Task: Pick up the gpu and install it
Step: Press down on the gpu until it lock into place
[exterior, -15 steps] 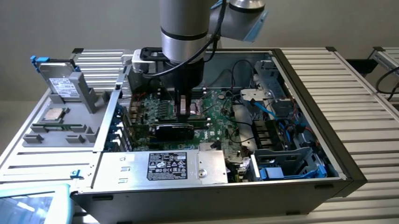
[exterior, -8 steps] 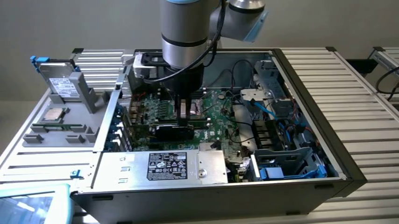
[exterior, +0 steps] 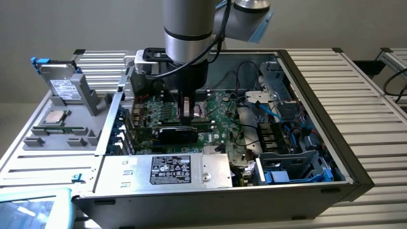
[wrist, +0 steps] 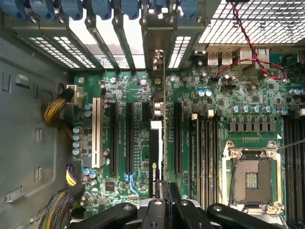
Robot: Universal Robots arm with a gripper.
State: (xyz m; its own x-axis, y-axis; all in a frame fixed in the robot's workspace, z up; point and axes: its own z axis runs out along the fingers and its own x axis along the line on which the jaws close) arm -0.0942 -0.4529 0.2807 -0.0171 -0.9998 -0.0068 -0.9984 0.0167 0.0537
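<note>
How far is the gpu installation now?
Done: the gpu is picked up and carried into the open computer case. In hand: the shut pincer holds it upright on edge over the motherboard slots. Left: whether it is fully seated cannot be told.

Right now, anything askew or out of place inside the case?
Nothing stands out. The gpu stands edge-on among the motherboard slots, upright, with the pincer shut on its top edge. The CPU socket is bare, with no chip in it. Cables run loosely across the board, none snagged on the card.
</note>
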